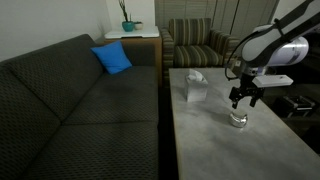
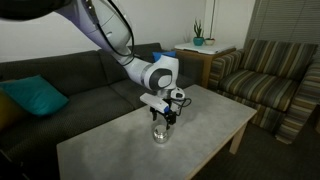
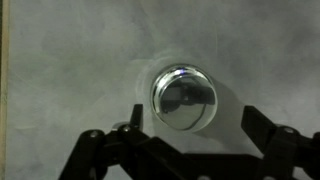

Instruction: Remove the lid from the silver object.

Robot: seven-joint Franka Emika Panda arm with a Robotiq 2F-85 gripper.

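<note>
The silver pot (image 1: pixel 237 119) is small, round and shiny and stands on the grey table (image 1: pixel 215 150); it also shows in the other exterior view (image 2: pixel 160 131). Its flat silver lid (image 3: pixel 184 97) sits on top, seen from straight above in the wrist view. My gripper (image 1: pixel 243 100) hangs just above the pot, pointing down, also in the other exterior view (image 2: pixel 166 115). Its fingers (image 3: pixel 192 128) are open and empty, spread wider than the lid, which lies just beyond the fingertips.
A pale tissue box (image 1: pixel 195 86) stands on the table behind the pot. A dark sofa (image 1: pixel 70 110) with a blue cushion (image 1: pixel 112 58) runs along the table. A striped armchair (image 2: pixel 270 75) and a side table with a plant (image 2: pixel 199 40) stand beyond.
</note>
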